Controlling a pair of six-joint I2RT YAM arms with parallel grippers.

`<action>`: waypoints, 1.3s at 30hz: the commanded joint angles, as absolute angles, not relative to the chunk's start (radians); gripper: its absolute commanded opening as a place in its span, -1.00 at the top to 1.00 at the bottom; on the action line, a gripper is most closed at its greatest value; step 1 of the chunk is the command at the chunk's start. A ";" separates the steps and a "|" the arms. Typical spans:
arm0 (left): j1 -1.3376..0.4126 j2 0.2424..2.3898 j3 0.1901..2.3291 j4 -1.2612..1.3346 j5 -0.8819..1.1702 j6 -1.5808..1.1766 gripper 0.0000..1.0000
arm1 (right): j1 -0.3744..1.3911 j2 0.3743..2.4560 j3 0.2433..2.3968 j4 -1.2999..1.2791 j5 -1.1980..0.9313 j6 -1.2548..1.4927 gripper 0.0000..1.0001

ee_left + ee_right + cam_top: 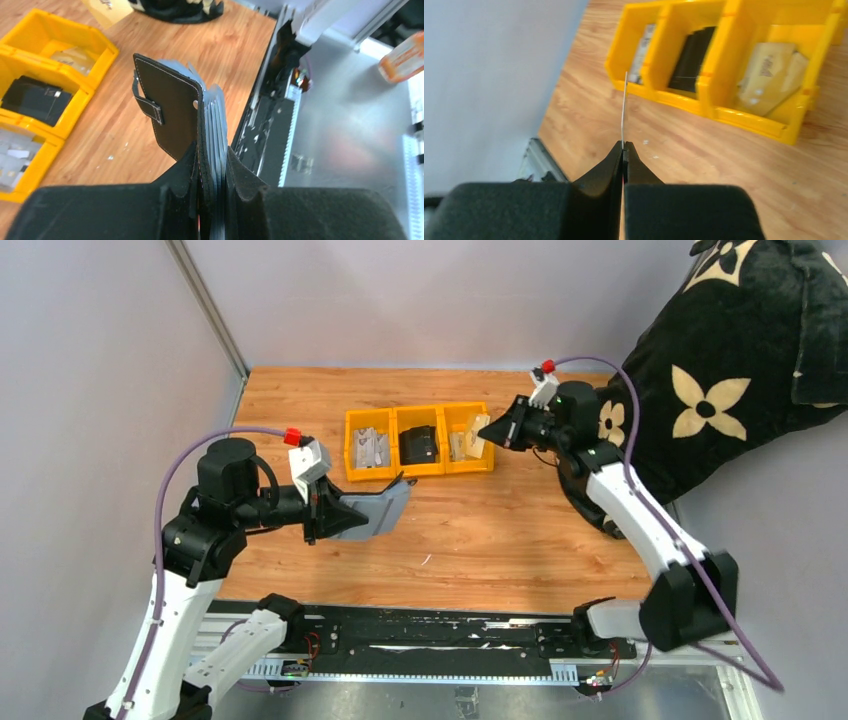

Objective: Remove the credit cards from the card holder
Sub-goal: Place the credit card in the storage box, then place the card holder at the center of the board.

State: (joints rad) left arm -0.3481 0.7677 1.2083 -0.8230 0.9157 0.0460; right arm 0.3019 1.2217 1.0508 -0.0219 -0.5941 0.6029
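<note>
Gripping the card holder (170,112) near its bottom edge, my left claw (212,160) was squeezed tight on it. It held the case open and upright above the desk (500,530), pale grey leaves (216,115) fanned between the black covers. My right claw (623,147) was pinched closed on one tan credit card (479,434), edge-on to its wrist camera. That card sat near the right-hand compartment of the yellow tray (420,473), well apart from the holder.
</note>
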 commanded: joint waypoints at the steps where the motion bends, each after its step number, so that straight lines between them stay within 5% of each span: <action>1: -0.342 0.739 1.239 -0.959 0.888 0.319 0.94 | 0.288 1.423 1.195 -0.152 -0.489 0.426 1.00; 12: -0.344 0.724 1.204 -1.051 0.825 0.548 0.95 | 0.319 1.951 1.676 -0.348 -0.392 0.293 1.00; 21: -0.344 0.719 1.185 -1.095 0.799 0.664 0.98 | 0.356 2.101 1.738 -0.347 -0.301 0.271 0.86; 26: -0.345 0.703 1.169 -1.117 0.813 0.687 0.97 | 0.372 2.012 1.695 -0.332 -0.214 0.277 0.36; 32: -0.345 0.667 1.131 -1.123 0.819 0.766 0.95 | 0.401 1.774 1.559 -0.309 -0.231 0.301 0.07; 34: -0.345 0.666 1.121 -1.123 0.818 0.788 0.95 | 0.437 1.656 1.465 -0.237 -0.310 0.289 -0.07; 36: -0.345 0.668 1.113 -1.123 0.820 0.805 0.94 | 0.482 1.540 1.373 -0.144 -0.436 0.275 -0.41; 39: -0.345 0.678 1.102 -1.124 0.826 0.834 0.94 | 0.574 1.381 1.223 0.053 -0.656 0.294 -0.48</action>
